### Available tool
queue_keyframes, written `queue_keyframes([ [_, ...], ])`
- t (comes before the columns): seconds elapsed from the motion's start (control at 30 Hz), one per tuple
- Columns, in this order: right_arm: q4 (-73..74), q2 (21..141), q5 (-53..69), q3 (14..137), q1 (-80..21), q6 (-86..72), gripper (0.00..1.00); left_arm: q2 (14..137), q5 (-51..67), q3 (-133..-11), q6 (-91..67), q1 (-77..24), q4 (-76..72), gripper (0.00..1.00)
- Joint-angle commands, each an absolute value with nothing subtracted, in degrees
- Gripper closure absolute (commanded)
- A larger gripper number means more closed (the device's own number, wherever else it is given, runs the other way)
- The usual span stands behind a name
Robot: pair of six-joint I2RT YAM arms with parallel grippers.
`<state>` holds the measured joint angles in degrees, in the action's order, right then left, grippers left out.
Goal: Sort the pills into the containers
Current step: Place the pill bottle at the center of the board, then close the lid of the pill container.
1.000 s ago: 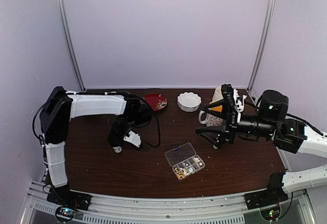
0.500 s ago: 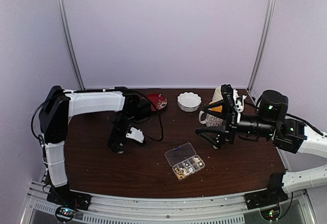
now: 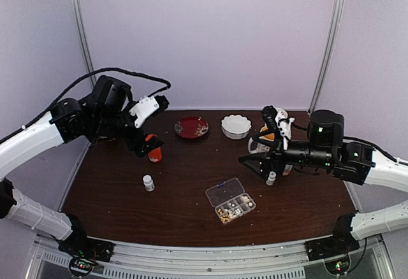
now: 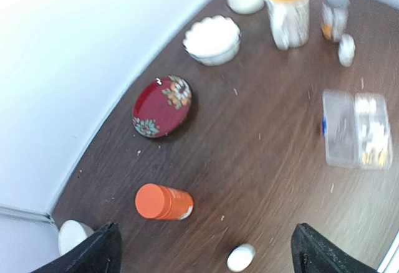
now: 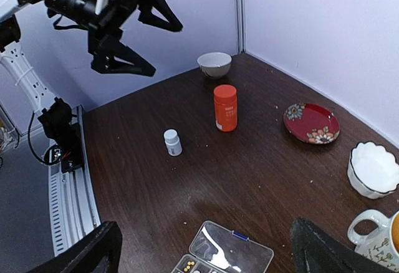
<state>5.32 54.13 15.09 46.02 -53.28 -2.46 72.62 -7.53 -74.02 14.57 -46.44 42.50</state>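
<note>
Both claws gape wide and hold nothing: the left claw [image 3: 156, 123] hangs over the far left of the table [image 3: 178, 221], the right claw [image 3: 258, 135] by the mug [image 4: 288, 17]. Toward the near edge lies the clear organiser box [image 3: 231, 200], lid swung open. An orange bottle [image 3: 155, 155] stands upright, a small pale bottle [image 3: 148, 183] nearer. Pills [image 3: 234, 209] sit in the box's compartments.
</note>
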Motion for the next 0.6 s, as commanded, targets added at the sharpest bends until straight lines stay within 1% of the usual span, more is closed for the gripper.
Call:
queue_keyframes([
  [0.0,12.0,57.7,12.4,48.6,-52.8,-7.5,0.04,68.7,-12.1,-67.5,-10.0,-46.1,23.7,0.02],
  [0.07,11.9,57.4,11.5,46.9,-52.8,-10.8,0.05,66.3,-12.7,-64.3,-17.8,-45.8,20.8,0.03],
  [0.13,12.7,57.0,10.0,45.3,-52.8,-13.8,0.07,64.5,-11.0,-61.3,-21.5,-45.4,16.8,0.02],
  [0.23,14.9,56.2,9.1,42.7,-52.8,-17.2,0.08,63.0,-13.2,-58.0,-28.2,-45.4,13.3,0.02],
  [0.4,15.8,54.7,11.1,36.6,-53.2,-20.7,0.11,63.0,-9.1,-52.7,-29.5,-45.4,6.6,0.05],
  [0.5,12.9,53.6,15.3,32.5,-54.2,-22.4,0.17,63.3,-7.1,-51.1,-28.9,-45.4,5.2,0.03],
  [0.57,10.6,53.2,15.6,29.4,-55.1,-24.3,0.18,63.6,-6.0,-49.9,-28.7,-45.4,4.4,0.03],
])
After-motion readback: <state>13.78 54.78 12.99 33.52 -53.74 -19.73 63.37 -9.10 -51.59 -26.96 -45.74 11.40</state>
